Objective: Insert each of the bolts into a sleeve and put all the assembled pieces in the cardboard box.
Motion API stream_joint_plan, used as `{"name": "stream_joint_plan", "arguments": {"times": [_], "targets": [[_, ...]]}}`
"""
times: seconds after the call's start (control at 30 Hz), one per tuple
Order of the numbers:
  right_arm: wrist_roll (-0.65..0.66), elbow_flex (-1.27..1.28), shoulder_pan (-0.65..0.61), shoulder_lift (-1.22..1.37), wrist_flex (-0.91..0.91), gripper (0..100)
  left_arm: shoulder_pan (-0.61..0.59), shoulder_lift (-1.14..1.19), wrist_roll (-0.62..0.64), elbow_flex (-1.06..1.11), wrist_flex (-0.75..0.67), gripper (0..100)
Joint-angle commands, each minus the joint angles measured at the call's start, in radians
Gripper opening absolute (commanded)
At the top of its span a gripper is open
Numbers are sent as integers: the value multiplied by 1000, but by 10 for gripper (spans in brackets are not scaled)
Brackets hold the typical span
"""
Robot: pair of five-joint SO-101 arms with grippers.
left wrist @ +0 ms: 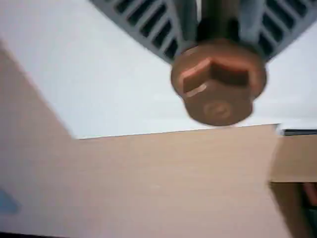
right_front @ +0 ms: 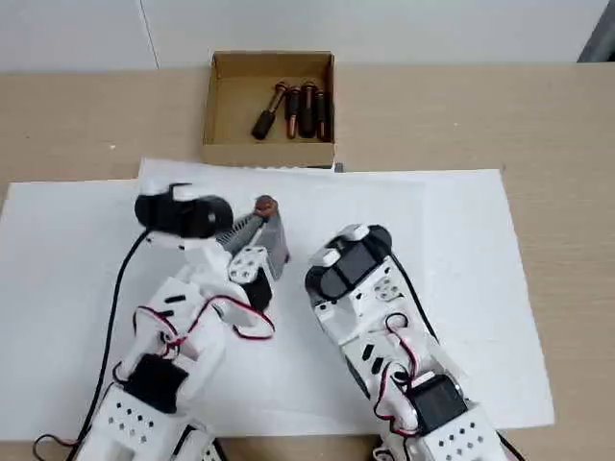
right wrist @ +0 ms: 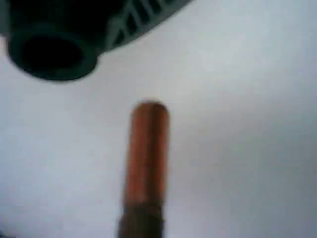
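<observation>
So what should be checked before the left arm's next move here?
1. Grip: left gripper shut on bolt, ok.
2. Assembly: bolt already sleeved, cannot tell; something dark sits behind its head.
3. Target: box open, bare floor beside the pieces in it, ok.
4. Clearance: right arm apart from left gripper, ok.
5. Other part: right arm holding the sleeve seen from its wrist, cannot tell.

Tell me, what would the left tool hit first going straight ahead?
Likely the near wall of the cardboard box; the left tool, gripping a bolt, points that way over paper, though height is unclear.
</observation>
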Motion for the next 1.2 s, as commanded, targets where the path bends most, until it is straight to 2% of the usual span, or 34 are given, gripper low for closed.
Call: {"name": "stream_joint_plan", "arguments": {"times": [0.0, 0.37, 0.5, 0.93, 1.17], "targets": [[-5, -2, -33, -13, -36, 4, 37, -64, 58, 5, -38, 6], [8, 0, -73, -13, -41, 4, 31, -118, 158, 8, -58, 6], [63, -2, -73, -13, -42, 4, -2, -118, 155, 8, -57, 6], [68, -2, -73, -13, -101, 4, -2, -118, 158, 67, -60, 6], [68, 0, -73, -13, -96, 4, -2, -114, 158, 68, -140, 6]]}}
